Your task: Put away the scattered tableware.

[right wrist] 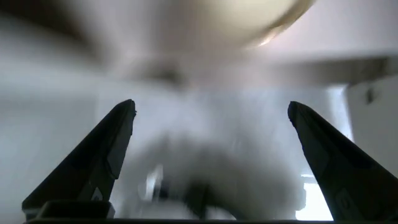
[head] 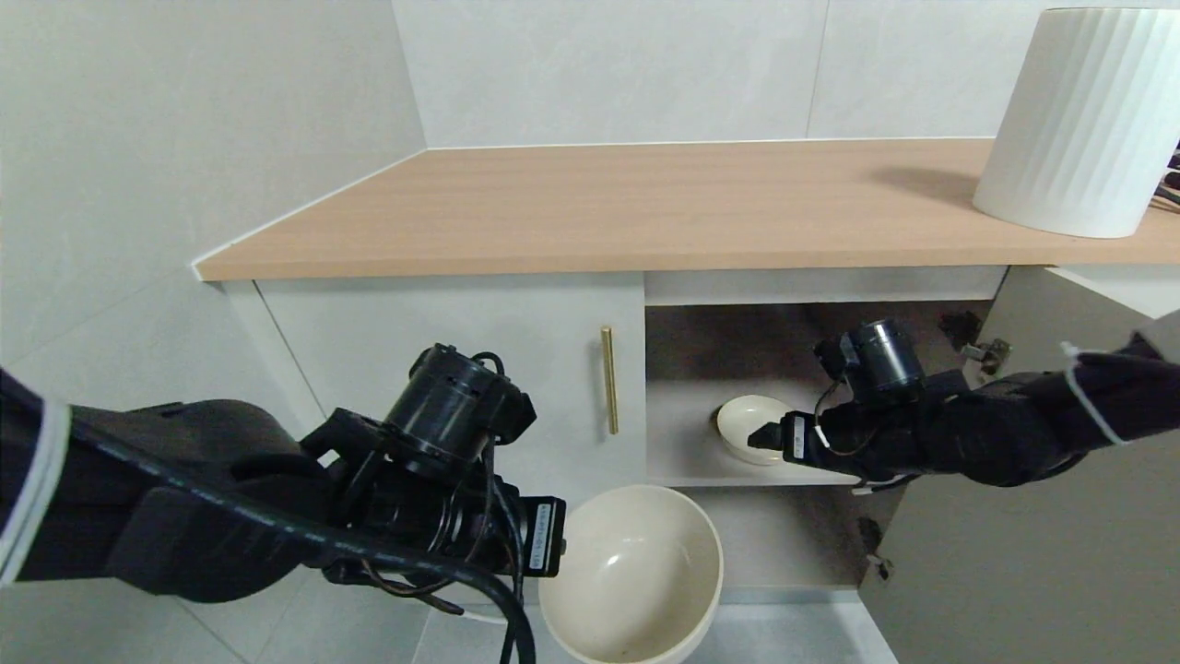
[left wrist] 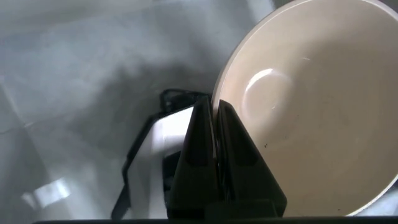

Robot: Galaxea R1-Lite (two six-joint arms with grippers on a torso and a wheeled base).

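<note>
My left gripper [head: 556, 538] is shut on the rim of a large cream bowl [head: 636, 572], held low in front of the cabinet, mouth up. In the left wrist view the gripper [left wrist: 215, 112] pinches that bowl [left wrist: 311, 112] at its edge. A small cream bowl [head: 749, 426] rests on the shelf [head: 682, 443] inside the open cabinet. My right gripper [head: 767, 437] is at the shelf's front, right beside the small bowl. The right wrist view has this gripper [right wrist: 211, 115] wide open, nothing between its fingers [right wrist: 121, 127], with the small bowl [right wrist: 249, 18] blurred just beyond.
A wooden countertop [head: 645, 203] tops the cabinet, with a white ribbed cylinder [head: 1079, 120] at its right end. The left door with a gold handle [head: 608, 378] is closed. The right door [head: 1014, 535] swings open beside my right arm. Walls enclose the left side.
</note>
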